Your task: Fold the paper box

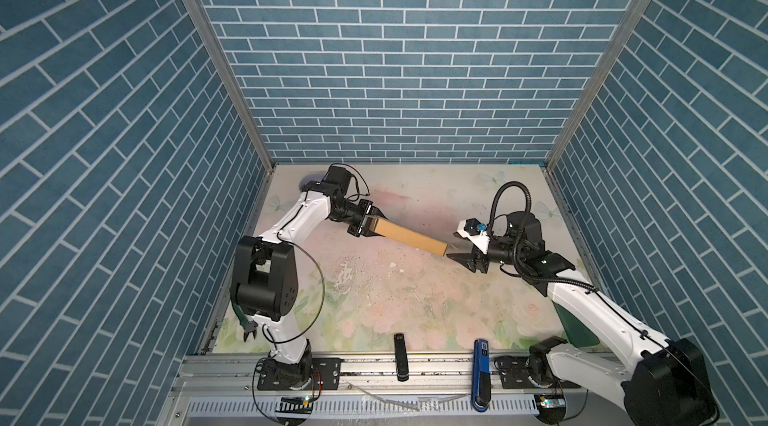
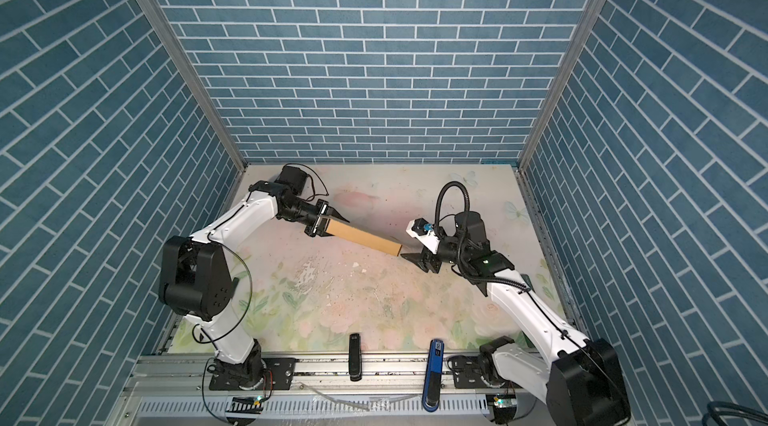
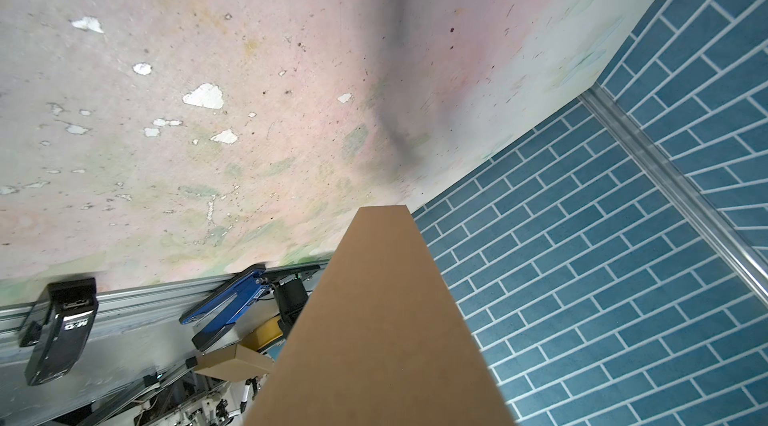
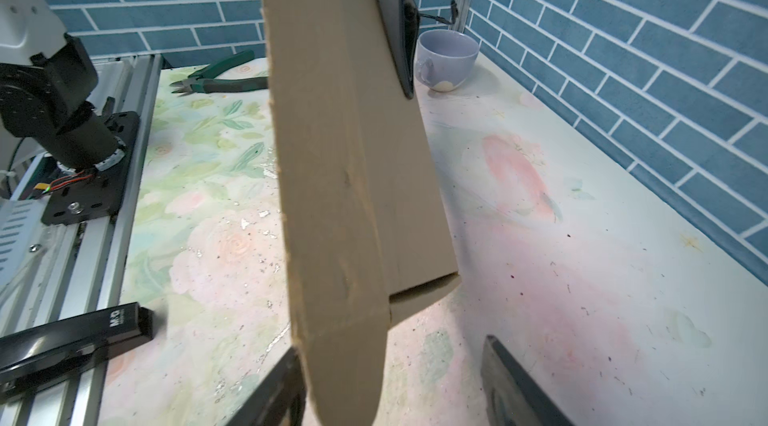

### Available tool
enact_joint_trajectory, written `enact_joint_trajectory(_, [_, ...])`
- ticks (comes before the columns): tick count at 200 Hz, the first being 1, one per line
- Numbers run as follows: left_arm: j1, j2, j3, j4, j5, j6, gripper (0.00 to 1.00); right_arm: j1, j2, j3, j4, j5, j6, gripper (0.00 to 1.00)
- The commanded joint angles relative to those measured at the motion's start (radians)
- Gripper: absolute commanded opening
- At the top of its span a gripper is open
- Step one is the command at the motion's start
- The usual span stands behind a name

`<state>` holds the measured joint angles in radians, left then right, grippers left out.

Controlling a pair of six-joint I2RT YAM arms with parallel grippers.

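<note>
Paper box [image 1: 409,235] stretched from far left to near right, with left fingers [image 1: 377,212] clamped on its far-left end and right fingers [image 1: 460,258] apart around its near-right end.

- paper box [image 1: 409,235]: plain tan cardboard, folded long and narrow; turned on edge; slanting across the table [image 1: 374,303] middle
- rounded flap [image 4: 332,320] splays off its closed body
</note>
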<state>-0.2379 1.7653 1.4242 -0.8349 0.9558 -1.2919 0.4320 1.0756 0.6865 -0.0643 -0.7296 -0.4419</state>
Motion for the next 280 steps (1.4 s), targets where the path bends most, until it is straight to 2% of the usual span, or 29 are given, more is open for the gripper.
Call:
enact_joint_trajectory(1, [0.001, 0.020, 0.027, -0.078, 0.025, 0.053, 0.23, 0.018, -0.043, 0.000, -0.082, -0.029, -0.062, 0.66])
enact_joint_trajectory(47, [0.000, 0.033, 0.045, -0.048, 0.029, 0.032, 0.22, 0.048, -0.066, -0.035, -0.006, 0.033, -0.032, 0.67])
enact_joint_trajectory(83, [0.000, 0.029, 0.047, -0.003, 0.034, -0.005, 0.21, 0.084, -0.024, -0.047, 0.067, 0.056, -0.008, 0.66])
enact_joint_trajectory(125, [-0.001, 0.025, 0.044, 0.028, 0.044, -0.024, 0.21, 0.131, 0.028, -0.111, 0.324, 0.117, 0.068, 0.66])
enact_joint_trajectory(172, [-0.001, 0.023, 0.047, 0.034, 0.047, -0.027, 0.21, 0.170, 0.119, -0.123, 0.502, 0.157, 0.108, 0.65])
enact_joint_trajectory(248, [-0.003, 0.028, 0.028, 0.071, 0.049, -0.041, 0.20, 0.215, 0.160, -0.119, 0.584, 0.171, 0.151, 0.65])
enact_joint_trajectory(280, [-0.005, 0.031, 0.023, 0.085, 0.052, -0.049, 0.20, 0.231, 0.171, -0.118, 0.595, 0.197, 0.153, 0.61])
